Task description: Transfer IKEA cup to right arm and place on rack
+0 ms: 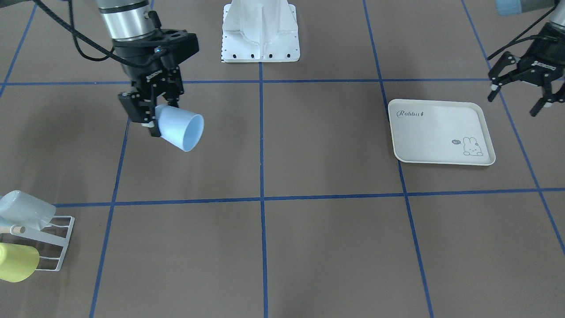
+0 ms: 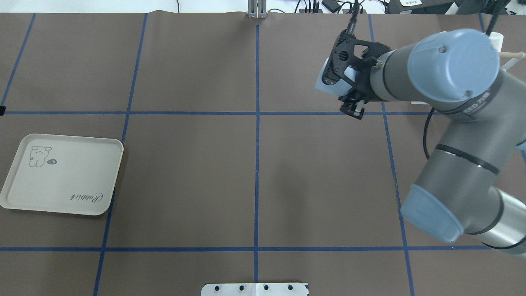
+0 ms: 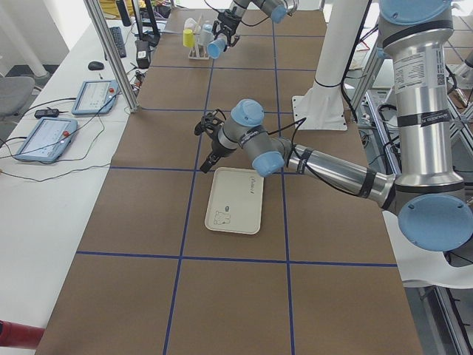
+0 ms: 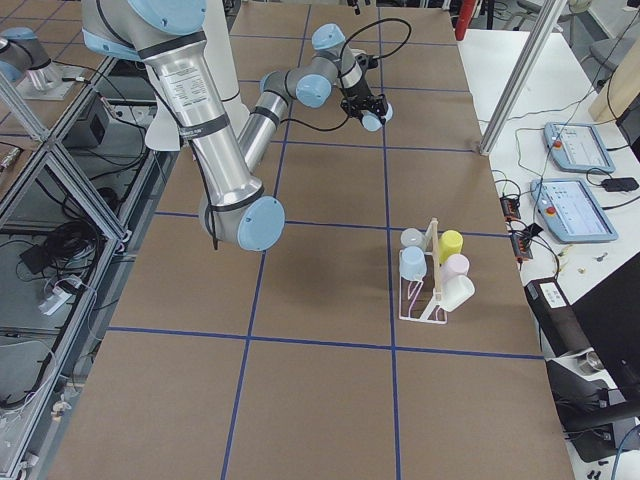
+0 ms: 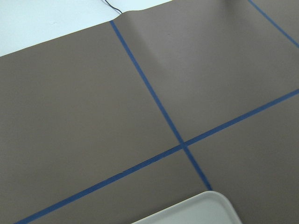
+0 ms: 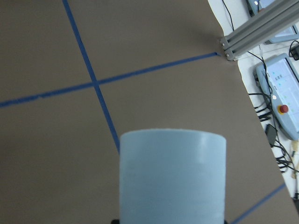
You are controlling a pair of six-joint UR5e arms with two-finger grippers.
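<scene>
My right gripper (image 1: 152,115) is shut on the base of a light blue IKEA cup (image 1: 183,129) and holds it on its side above the table, mouth pointing away from the wrist. The cup also shows in the overhead view (image 2: 327,83) and fills the bottom of the right wrist view (image 6: 173,177). The white wire rack (image 1: 55,240) stands at the table's end on my right, apart from the cup; it shows whole in the exterior right view (image 4: 428,275) and holds several cups. My left gripper (image 1: 517,99) is open and empty, above the table beside the tray.
A cream rabbit-print tray (image 1: 441,132) lies empty on my left side; its corner shows in the left wrist view (image 5: 196,212). The white robot base (image 1: 260,33) stands at the table's middle edge. Blue tape lines grid the brown table.
</scene>
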